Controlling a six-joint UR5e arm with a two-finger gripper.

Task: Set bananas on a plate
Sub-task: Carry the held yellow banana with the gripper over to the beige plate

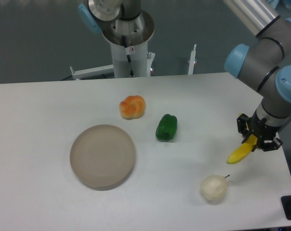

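A bright yellow banana [241,152] sits at the right side of the table, tilted with its lower tip pointing left and down. My gripper [257,138] is shut on the banana's middle, its black fingers on either side of it. Whether the banana's lower tip touches the table I cannot tell. The plate [103,156], a round beige-grey dish with a low rim, lies far to the left with nothing on it.
An orange lobed fruit [132,107] and a green bell pepper [166,127] lie between the plate and the banana. A pale cream round fruit with a stem [213,187] rests just below and left of the banana. The table's right edge is close to my gripper.
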